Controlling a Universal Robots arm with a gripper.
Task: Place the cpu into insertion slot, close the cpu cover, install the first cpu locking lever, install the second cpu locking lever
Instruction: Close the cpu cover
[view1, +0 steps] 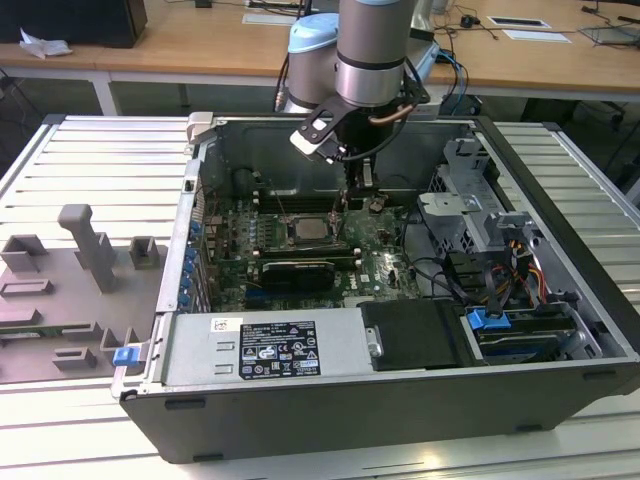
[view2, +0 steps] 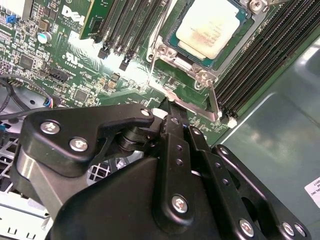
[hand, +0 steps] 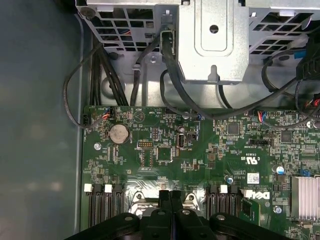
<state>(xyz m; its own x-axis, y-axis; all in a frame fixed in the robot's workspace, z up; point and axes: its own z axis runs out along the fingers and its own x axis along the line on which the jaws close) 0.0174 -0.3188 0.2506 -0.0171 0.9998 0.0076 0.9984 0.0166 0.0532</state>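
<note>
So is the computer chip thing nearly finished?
About halfway, I think. Done: the cpu sits in its socket, and the cpu cover looks folded down around it. In hand: the claw is shut, its tips right beside a thin metal locking lever at the socket's corner. Left: I can't tell that either lever is latched, so both probably remain.

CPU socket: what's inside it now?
The cpu lies in it, its pale metal top showing through the cpu cover window. Whatever sits beneath the chip is covered.
</note>
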